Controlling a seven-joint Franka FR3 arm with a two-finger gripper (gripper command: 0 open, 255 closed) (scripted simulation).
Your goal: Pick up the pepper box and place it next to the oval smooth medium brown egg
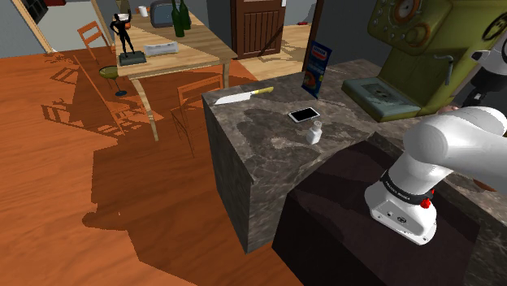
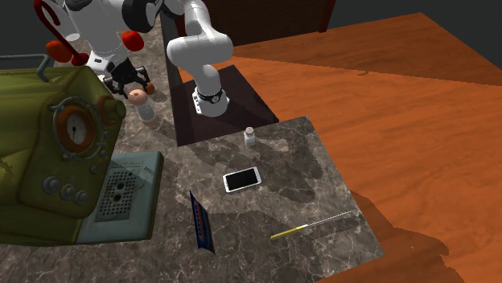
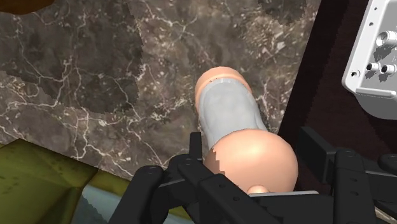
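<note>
The pepper box [image 3: 232,118] is a tube with a greyish clear body and pinkish-tan caps at both ends. My gripper [image 3: 254,145] is open around it, the black fingers [image 3: 198,147] on either side of the near cap while the tube points away over the dark marble counter [image 3: 95,76]. In the second exterior view the gripper [image 2: 135,85] hangs close beside the olive-green machine [image 2: 48,153], and the pepper box [image 2: 145,103] pokes out beneath it. I cannot tell whether its far end touches the counter.
On the counter [image 1: 260,158] lie a small white shaker [image 1: 314,132], a phone [image 1: 304,114], a knife [image 1: 244,96] near the far edge and an upright blue packet [image 1: 316,69]. The green machine [image 1: 406,49] crowds the gripper's side. The arm's base [image 1: 402,207] stands on the dark stand.
</note>
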